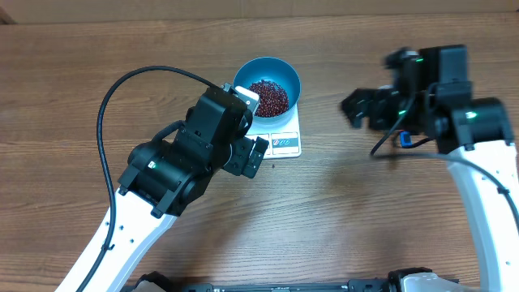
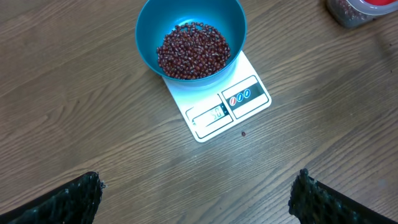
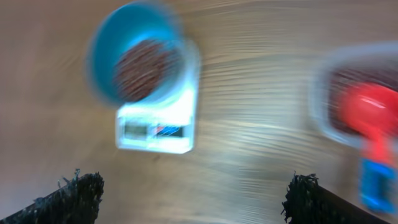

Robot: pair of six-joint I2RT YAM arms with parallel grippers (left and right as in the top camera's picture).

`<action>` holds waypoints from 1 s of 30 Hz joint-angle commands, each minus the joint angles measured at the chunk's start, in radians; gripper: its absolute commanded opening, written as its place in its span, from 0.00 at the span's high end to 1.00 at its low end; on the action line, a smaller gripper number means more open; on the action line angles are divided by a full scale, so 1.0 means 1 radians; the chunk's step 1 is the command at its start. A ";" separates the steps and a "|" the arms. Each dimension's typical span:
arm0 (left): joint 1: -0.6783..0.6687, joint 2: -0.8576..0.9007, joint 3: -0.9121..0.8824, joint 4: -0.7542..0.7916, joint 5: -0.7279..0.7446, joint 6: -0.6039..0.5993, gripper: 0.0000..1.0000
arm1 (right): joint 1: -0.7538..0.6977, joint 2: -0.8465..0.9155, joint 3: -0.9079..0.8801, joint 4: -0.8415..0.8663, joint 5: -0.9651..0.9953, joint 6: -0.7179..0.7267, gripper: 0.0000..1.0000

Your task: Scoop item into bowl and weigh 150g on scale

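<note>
Left claw: nearest the lens; dark fingertips in both lower corners of the left wrist view; spread wide, nothing between; hovering over bare table, facing the scale.
Right claw: fingertips in both lower corners of its blurred wrist view; spread wide, empty; at the right of the overhead frame, well apart from the bowl.
Scale, particulars: white, rectangular; upper centre of the left wrist view; display and label panels along the edge nearer the lens.
Display: lit; digits too faint to read with confidence.
Bowl, particulars: bright blue, round, upright; resting on the far part of the scale, overhanging its edges.
Bowl contents: beans, dark red-brown, in a loose heap covering the bottom, well below the rim.
Stray bean: single, on the table just beside the scale's near corner.
Tub: clear plastic, cropped at the upper right corner of the left wrist view; more beans inside.
Scoop: red, lying in the tub; blurred, handle pointing toward the lower right.
Done, by appearance: beans transferred to the bowl; bowl placed on the scale; scoop set down.
Left, by judgement: reading the display against the target weight; topping up or removing beans if off.
</note>
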 commanded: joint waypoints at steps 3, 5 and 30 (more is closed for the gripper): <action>0.007 0.005 0.004 0.003 0.008 0.015 0.00 | 0.156 0.023 0.017 0.033 -0.067 -0.169 0.00; 0.007 0.005 0.004 0.003 0.008 0.015 0.00 | 0.190 0.034 0.017 0.044 -0.040 -0.168 0.00; 0.007 0.005 0.004 0.003 0.008 0.015 0.00 | 0.214 0.054 0.017 0.044 -0.032 -0.167 0.00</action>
